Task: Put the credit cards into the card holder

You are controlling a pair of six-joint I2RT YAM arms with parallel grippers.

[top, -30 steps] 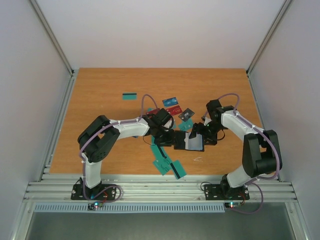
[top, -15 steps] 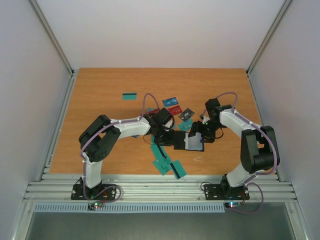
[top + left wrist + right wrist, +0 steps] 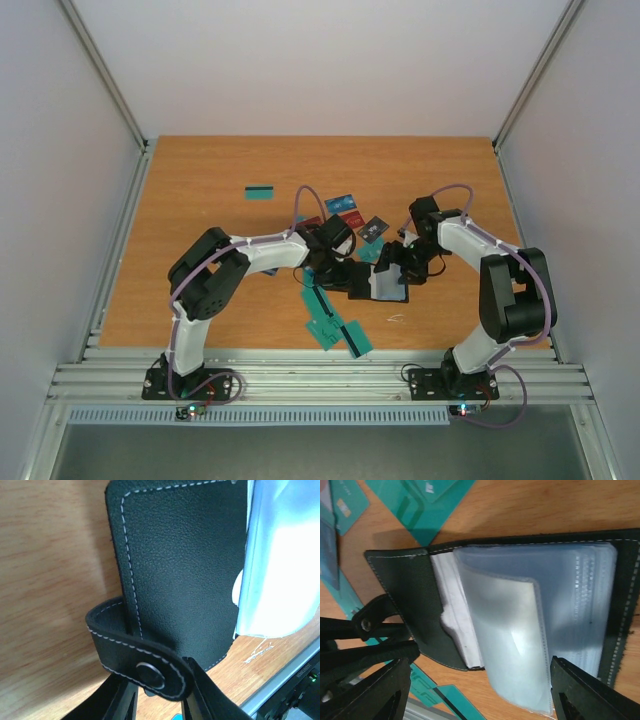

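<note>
Left tool (image 3: 159, 700) sits part open under the card holder's (image 3: 180, 565) strap (image 3: 125, 645), mid-bench toward the near edge; right tool (image 3: 480, 692) gapes wide above its sleeves (image 3: 520, 630). Holder-opening step, I'd say; next calls for picking from the credit cards (image 3: 335, 325) alongside.

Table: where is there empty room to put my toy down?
The far strip of the table, behind the lone teal card, is bare. So is the left side, between the rail and the left arm. The middle is crowded: card holder, the mixed cards behind it, teal cards near the front.
</note>
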